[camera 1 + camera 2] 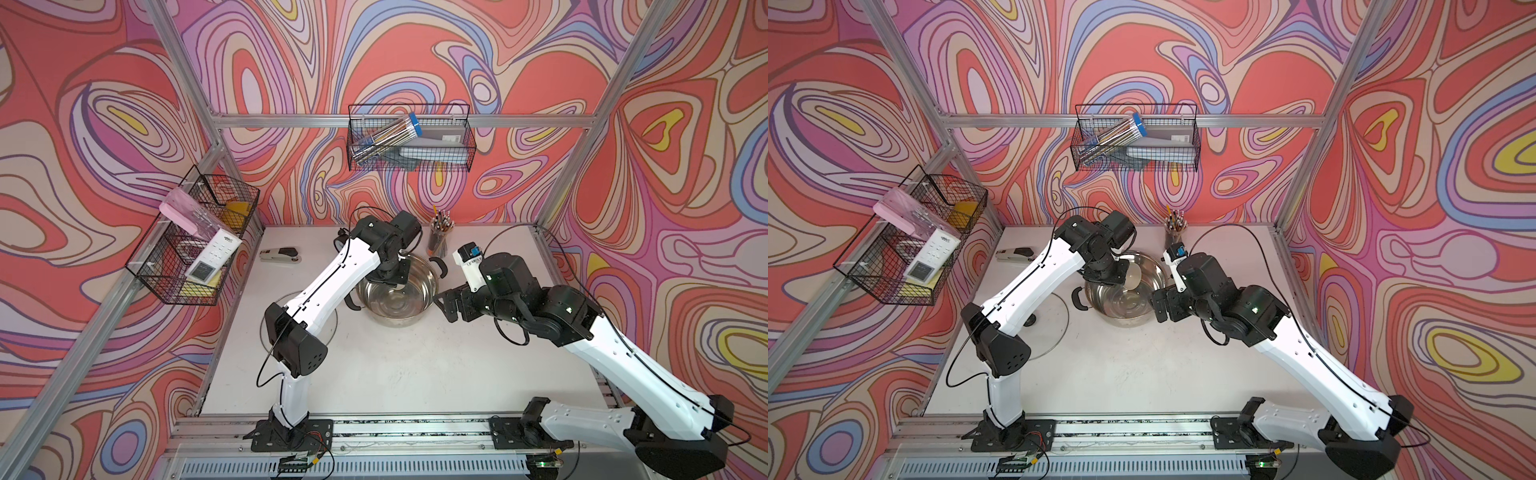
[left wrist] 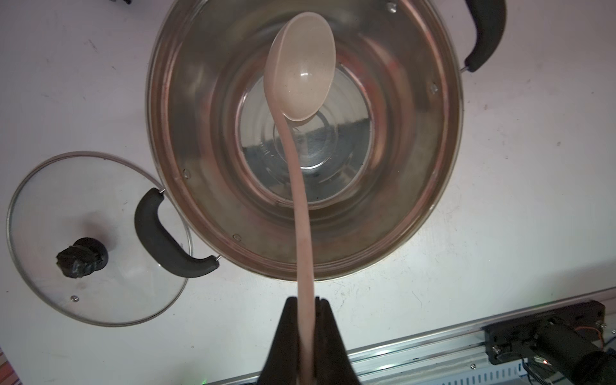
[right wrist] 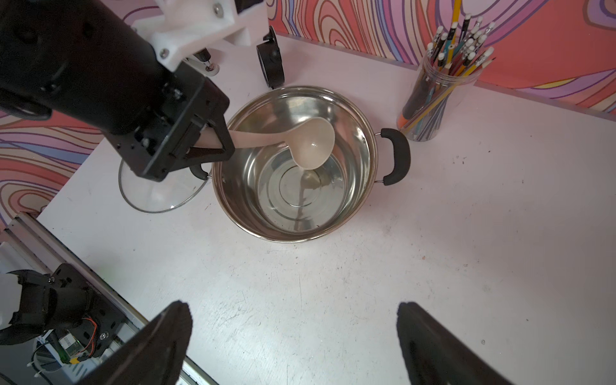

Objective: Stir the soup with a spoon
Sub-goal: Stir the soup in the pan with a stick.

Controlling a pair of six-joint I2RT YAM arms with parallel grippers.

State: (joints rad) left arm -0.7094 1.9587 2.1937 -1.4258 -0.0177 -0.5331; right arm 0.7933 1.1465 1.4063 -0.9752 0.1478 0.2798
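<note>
Over the steel pot on the surface, my left claw pinches the cream ladle near its handle end, bowl hanging inside the pot; it looks light, stiff and slick, so that hold suits stirring, right claw gaping empty.

2 units, left arm, right arm: white link shells w/ screw holes; blk joint housings; thin blk cables ext.; blk base plates; blk tapered fingers; green LED on right.
</note>
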